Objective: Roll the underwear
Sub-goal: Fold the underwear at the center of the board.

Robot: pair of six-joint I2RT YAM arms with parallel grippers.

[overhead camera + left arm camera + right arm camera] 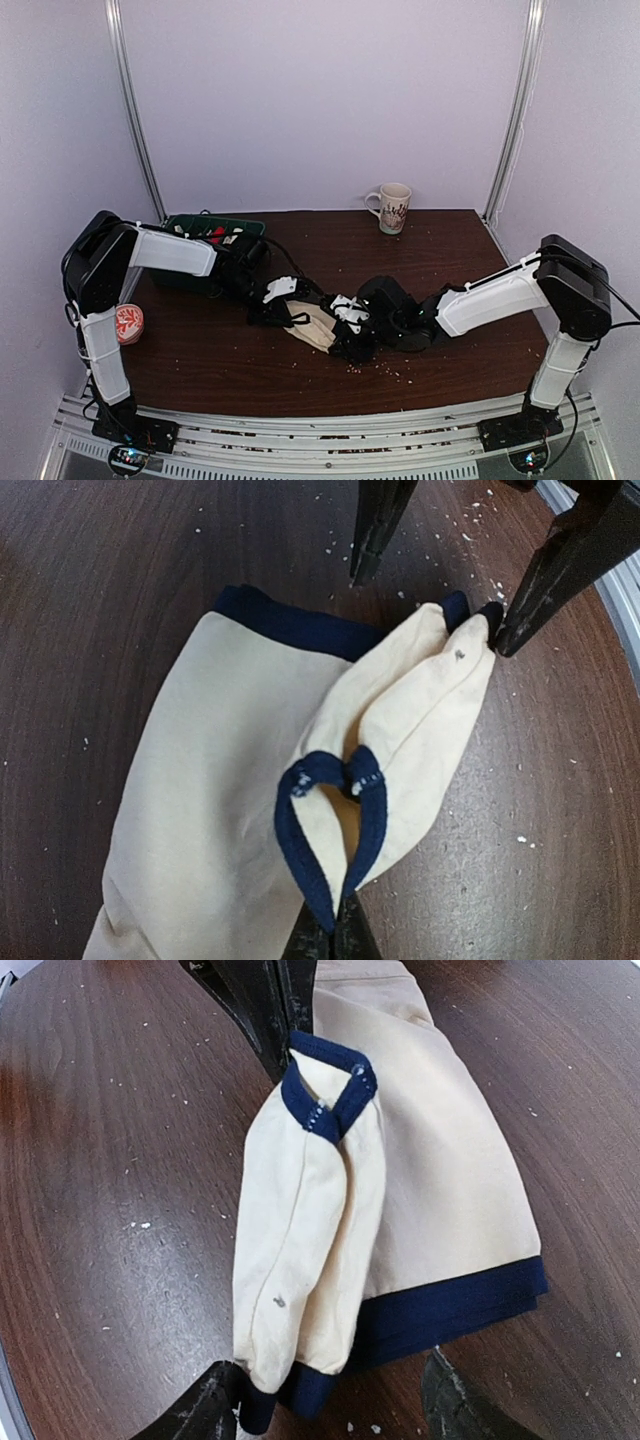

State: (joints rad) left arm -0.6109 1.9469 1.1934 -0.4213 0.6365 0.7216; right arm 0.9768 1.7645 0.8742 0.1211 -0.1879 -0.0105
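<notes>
My left gripper (332, 935) has its two dark fingers pressed together on the underwear (220, 780), pinching the navy ribbed trim of a leg opening so the band stands up in a narrow loop. The cloth is a soft cream knit, folded into a long flat panel with a puffed, creased flap lying over it and a thick navy waistband across the far end. My right gripper (330, 1370) is spread wide at that waistband end, one scuffed black finger touching the navy corner of the flap, the other set apart over bare wood. The garment lies mid-table, between both arms. The table (200, 350) is dark, grainy wood dusted with white crumbs (520, 838). A pale patterned mug (392, 207) stands at the back edge.
</notes>
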